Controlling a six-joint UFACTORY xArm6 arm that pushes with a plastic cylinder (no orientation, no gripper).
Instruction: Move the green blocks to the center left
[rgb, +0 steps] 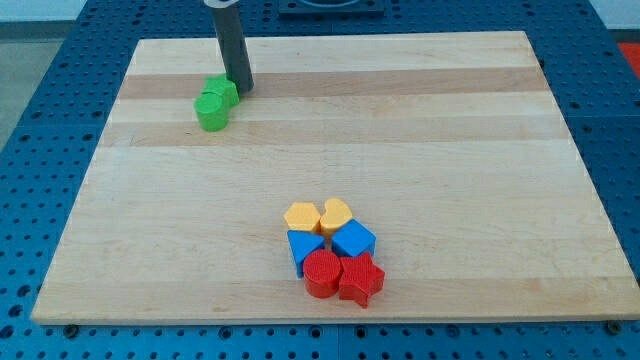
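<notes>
My tip (241, 88) stands at about eleven o'clock on the wooden board (450, 150), touching the green star block (222, 92), which presses against the green round block (211, 112) toward seven o'clock. Toward six o'clock sits a tight cluster (333, 248) of yellow, blue and red blocks. Open board lies between the two groups.

6 o'clock cluster on wooden board (480, 150) | yellow hexagon (302, 217), yellow heart (336, 213) | blue triangular block (303, 247), blue cube (353, 240) | red cylinder (322, 273), red star (362, 280)
</notes>
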